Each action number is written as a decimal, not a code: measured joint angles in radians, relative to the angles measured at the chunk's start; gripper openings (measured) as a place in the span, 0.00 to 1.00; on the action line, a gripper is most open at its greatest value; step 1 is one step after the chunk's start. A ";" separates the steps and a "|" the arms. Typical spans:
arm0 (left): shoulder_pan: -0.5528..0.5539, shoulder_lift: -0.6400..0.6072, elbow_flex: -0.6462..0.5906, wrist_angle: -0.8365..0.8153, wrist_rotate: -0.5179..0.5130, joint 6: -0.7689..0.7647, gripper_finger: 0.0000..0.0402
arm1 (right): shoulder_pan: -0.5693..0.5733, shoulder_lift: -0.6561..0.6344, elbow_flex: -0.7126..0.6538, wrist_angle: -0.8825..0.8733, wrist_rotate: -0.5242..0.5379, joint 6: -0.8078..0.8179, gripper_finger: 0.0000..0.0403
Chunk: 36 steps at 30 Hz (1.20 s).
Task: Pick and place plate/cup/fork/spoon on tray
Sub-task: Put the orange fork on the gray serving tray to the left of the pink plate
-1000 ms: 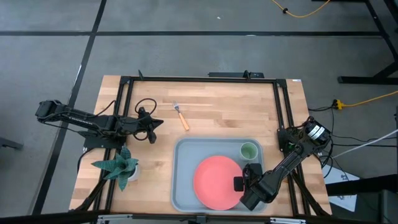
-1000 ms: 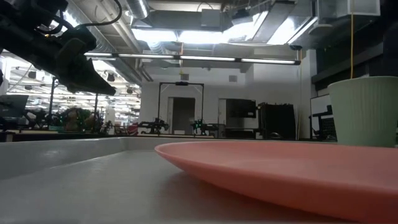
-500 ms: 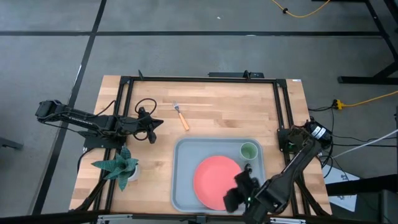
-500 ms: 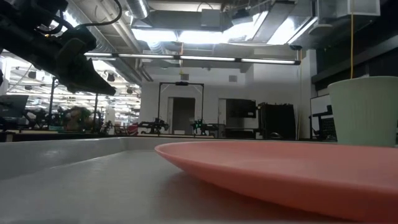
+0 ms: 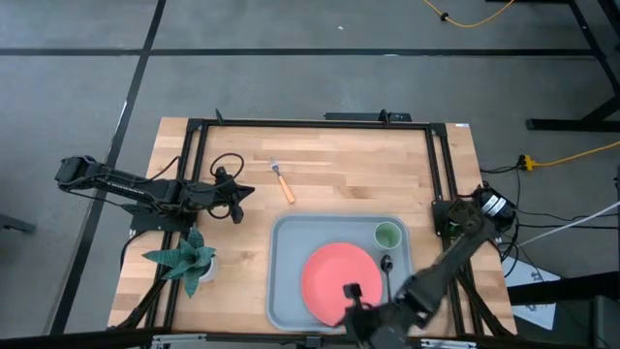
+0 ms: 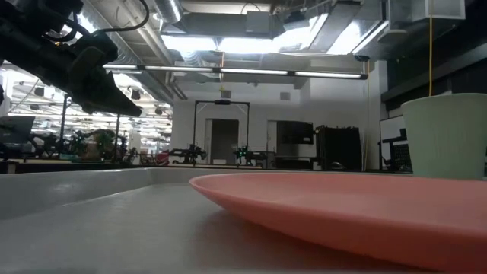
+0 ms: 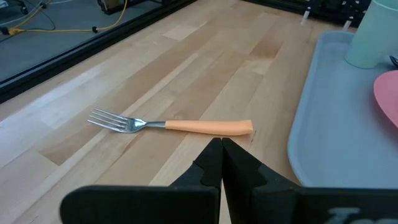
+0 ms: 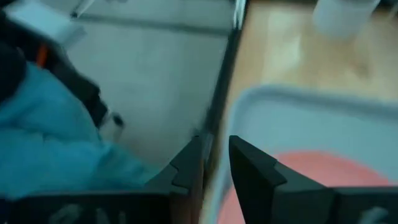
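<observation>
The grey-blue tray (image 5: 286,281) lies at the table's near middle. On it lie the pink-red plate (image 5: 329,267), the light-green cup (image 5: 387,234) at the far right corner, and the dark spoon (image 5: 387,266) between plate and cup. The orange-handled fork (image 5: 282,180) lies flat on the wood, just beyond the tray's far edge; it also shows in the left wrist view (image 7: 171,125). My left gripper (image 5: 244,194) is shut and empty, hovering left of the fork, its tips (image 7: 221,146) just short of the handle. My right gripper (image 5: 351,291) is open and empty over the plate's near edge.
A potted plant (image 5: 186,258) stands at the near left, beside the tray. A black frame (image 5: 310,124) runs around the tabletop. Bare wood lies between fork and tray. Something light blue (image 8: 43,130) shows blurred off the table's near edge in the right wrist view.
My right gripper has drawn back from the tray's right part, beside the cup, toward the table's near edge and leftward, turning as it went. The spoon, hidden under it before, now shows lying on the tray between plate and cup. My left arm has kept still.
</observation>
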 joint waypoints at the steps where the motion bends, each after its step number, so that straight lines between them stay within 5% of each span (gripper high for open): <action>1: 0.000 0.000 0.000 0.000 0.000 0.000 0.00 | -0.012 0.000 -0.036 0.014 -0.023 0.022 0.21; 10: 0.000 0.000 0.000 -0.001 0.000 0.000 0.00 | -0.002 -0.333 -0.595 0.524 0.002 -0.029 0.21; 18: 0.000 0.000 0.000 0.001 0.000 0.000 0.00 | -0.071 -0.801 -0.934 0.587 -0.025 -0.306 0.21; 24: 0.000 0.000 0.000 -0.002 0.000 0.000 0.00 | -0.228 -1.188 -1.202 0.594 -0.110 -0.323 0.21; 36: 0.000 0.000 0.000 0.000 0.000 0.000 0.00 | -0.425 -1.582 -1.454 0.627 -0.149 -0.374 0.21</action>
